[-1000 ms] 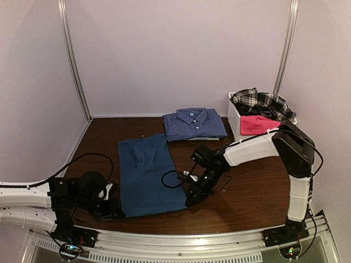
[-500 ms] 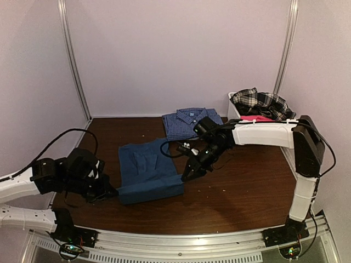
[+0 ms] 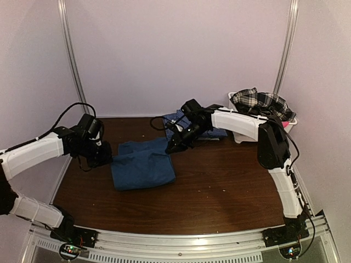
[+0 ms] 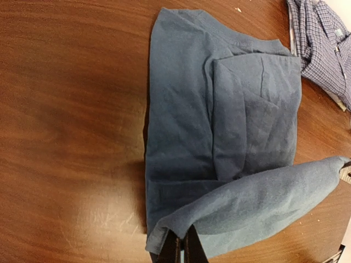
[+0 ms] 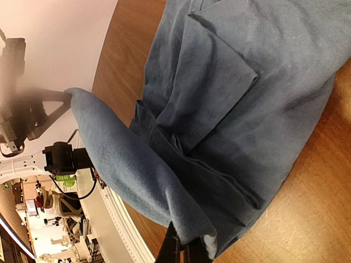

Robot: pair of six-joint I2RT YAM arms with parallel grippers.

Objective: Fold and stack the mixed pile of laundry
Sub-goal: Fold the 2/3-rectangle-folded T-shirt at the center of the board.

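Dark blue T-shirt [image 3: 141, 169] lies left of centre in the top view on the brown table [image 3: 225, 186], one edge raised and stretched between both grippers over the rest of the cloth. Left gripper [image 3: 105, 159] is clenched on that edge at the shirt's left side, right gripper [image 3: 171, 147] clenched on it at the upper right. Behind, a folded blue checked shirt [image 3: 214, 132] sits partly hidden by the right arm; a black-and-white plaid shirt [image 3: 262, 102] tops the white bin [image 3: 243, 135] at upper right

Pale lilac walls [image 3: 181, 55] with two metal corner posts [image 3: 74, 60] enclose a dark wooden table [image 3: 230, 186].
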